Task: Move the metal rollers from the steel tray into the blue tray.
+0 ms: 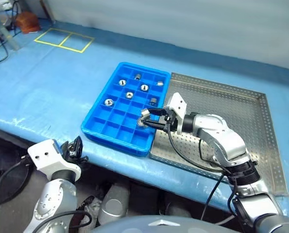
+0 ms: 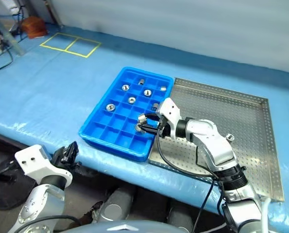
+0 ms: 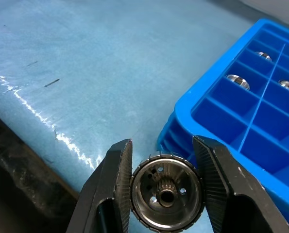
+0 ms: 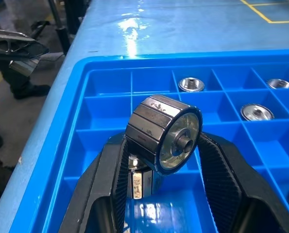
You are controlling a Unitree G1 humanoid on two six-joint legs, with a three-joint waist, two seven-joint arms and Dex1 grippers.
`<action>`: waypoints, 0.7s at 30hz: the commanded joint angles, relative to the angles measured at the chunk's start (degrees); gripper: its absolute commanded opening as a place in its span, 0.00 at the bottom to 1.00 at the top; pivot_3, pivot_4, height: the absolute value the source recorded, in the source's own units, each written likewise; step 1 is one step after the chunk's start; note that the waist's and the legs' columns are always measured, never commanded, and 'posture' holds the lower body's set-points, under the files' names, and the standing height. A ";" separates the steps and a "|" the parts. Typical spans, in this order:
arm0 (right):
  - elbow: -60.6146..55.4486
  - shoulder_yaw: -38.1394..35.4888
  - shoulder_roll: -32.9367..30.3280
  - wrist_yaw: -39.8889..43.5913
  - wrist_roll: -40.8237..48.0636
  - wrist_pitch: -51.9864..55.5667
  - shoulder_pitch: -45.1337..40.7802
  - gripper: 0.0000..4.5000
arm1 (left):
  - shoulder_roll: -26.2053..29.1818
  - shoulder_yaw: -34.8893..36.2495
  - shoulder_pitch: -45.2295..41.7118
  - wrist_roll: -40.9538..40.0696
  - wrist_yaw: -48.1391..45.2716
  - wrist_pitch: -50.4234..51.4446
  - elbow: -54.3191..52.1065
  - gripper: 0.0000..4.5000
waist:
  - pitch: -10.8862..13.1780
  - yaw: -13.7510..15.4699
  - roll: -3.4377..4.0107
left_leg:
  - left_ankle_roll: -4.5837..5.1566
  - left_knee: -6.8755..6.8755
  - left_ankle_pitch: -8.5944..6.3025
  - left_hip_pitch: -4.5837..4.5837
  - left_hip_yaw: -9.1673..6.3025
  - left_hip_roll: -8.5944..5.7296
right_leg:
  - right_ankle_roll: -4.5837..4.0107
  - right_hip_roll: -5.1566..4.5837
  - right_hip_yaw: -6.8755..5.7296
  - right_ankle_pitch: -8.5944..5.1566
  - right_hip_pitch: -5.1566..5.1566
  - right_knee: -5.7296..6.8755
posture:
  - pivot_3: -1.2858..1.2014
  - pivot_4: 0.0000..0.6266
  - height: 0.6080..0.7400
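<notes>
Over the near right corner of the bright blue compartmented plastic tray (image 1: 126, 108), the right tool (image 1: 145, 120) clamps a shiny ribbed metal roller (image 4: 164, 134). Seven more rollers sit in separate compartments farther back. Beside it on the blue-covered bench (image 1: 47, 92) lies the perforated steel tray (image 1: 241, 116). Off the bench's near edge, the left tool (image 3: 166, 187) grips another roller (image 3: 166, 196).

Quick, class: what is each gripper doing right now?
Left gripper: shut on a metal roller.
Right gripper: shut on another roller, over the blue tray.
</notes>
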 commanded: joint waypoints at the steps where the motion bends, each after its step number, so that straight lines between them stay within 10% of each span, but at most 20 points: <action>1: -1.79 -0.94 -0.13 0.63 0.42 -1.05 -0.49 0.40 | 1.14 -1.36 0.67 -1.77 -2.78 -3.83 -3.48 0.37 | 0.00 2.07 0.00 | 0.00 0.00 -0.03 -0.12 0.00 0.04 | -0.01 0.04 -0.02 0.00 -0.11 0.00 | 0.74 0.24 1.00; 11: -3.82 -1.68 0.13 -0.73 0.90 -0.17 1.37 0.40 | 3.03 1.17 -7.62 -3.14 -2.60 -4.61 -0.76 0.37 | -0.01 9.14 0.01 | -0.21 0.09 -0.10 -0.42 0.13 0.22 | -0.04 0.19 -0.11 0.01 -0.49 0.03 | 0.72 0.24 1.00; 21: -6.76 -3.35 -0.12 -3.00 1.29 0.70 3.02 0.40 | 5.01 -0.69 -16.71 -0.37 -2.86 -3.69 5.48 0.37 | -0.05 10.01 0.06 | -0.26 0.10 -0.09 -0.42 0.19 0.28 | -0.02 0.22 -0.13 0.09 -0.50 0.07 | 0.69 0.24 1.00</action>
